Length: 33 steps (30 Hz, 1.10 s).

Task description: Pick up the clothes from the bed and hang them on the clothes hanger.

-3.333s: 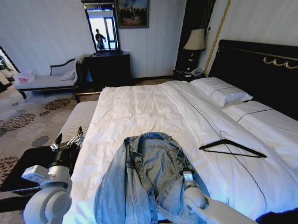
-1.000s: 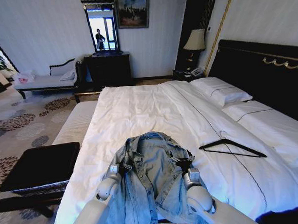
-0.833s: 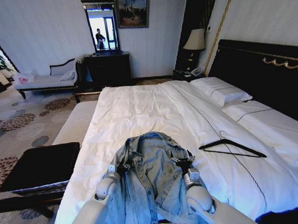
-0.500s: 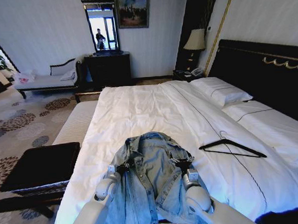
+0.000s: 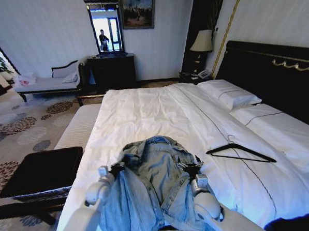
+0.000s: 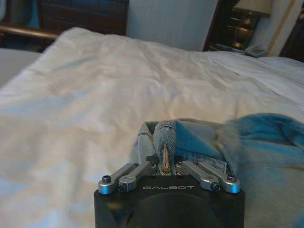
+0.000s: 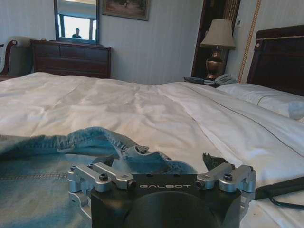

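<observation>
Left gripper [image 6: 165, 164] pinches the denim jacket's [image 5: 153, 185] shoulder on the bed [image 5: 144, 113]

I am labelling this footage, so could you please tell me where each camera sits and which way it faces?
Head view: from the robot's head, down over the bed; both arms show, left claw and right claw at the denim jacket.
Left wrist view: behind the left claw, shut on a jacket fold.
Right wrist view: behind the open right claw, towards the lamp.
All share jacket and bed.
</observation>
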Motion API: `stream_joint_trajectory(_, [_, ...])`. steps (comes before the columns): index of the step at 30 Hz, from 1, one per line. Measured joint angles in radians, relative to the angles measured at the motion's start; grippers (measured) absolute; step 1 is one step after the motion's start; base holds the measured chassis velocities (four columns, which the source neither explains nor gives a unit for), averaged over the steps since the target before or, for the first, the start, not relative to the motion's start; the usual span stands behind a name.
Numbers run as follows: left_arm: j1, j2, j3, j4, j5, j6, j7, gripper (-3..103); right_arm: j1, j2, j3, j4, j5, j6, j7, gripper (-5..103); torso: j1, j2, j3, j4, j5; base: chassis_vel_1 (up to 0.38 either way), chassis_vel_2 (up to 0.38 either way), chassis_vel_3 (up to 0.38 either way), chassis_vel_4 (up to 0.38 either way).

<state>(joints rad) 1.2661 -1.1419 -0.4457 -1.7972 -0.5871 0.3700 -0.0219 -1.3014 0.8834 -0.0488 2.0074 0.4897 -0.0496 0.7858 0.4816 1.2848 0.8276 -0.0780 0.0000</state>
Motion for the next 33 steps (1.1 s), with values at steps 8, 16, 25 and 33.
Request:
stream_joint_trajectory(8, [0.007, -0.003, -0.046, 0.063, 0.004, -0.027, -0.007, 11, 0.002, 0.006, -0.015, 0.009, 0.001, -0.013, 0.007, 100, 0.000, 0.000, 0.000, 0.0000, -0.0003, 0.000, 0.000, 0.000, 0.000])
stream_joint_trajectory(16, [0.003, -0.024, -0.056, 0.118, -0.002, -0.051, -0.074, 8, -0.007, 0.020, -0.009, 0.005, 0.004, 0.016, 0.008, 100, 0.000, 0.000, 0.000, -0.0001, -0.0001, 0.000, 0.000, 0.000, 0.000])
stream_joint_trajectory(25, [0.087, -0.028, -0.080, 0.011, 0.039, -0.150, -0.035, 40, 0.014, 0.026, 0.007, 0.029, 0.047, 0.182, -0.139, 100, 0.000, 0.000, 0.000, 0.0000, 0.0000, 0.000, 0.000, 0.000, 0.000])
stream_joint_trajectory(33, [0.254, -0.027, -0.204, -0.129, 0.203, -0.423, 0.067, 66, 0.018, 0.027, 0.077, 0.054, 0.114, 0.285, -0.250, 100, 0.000, 0.000, 0.000, 0.0003, 0.0000, 0.000, 0.000, 0.000, 0.000])
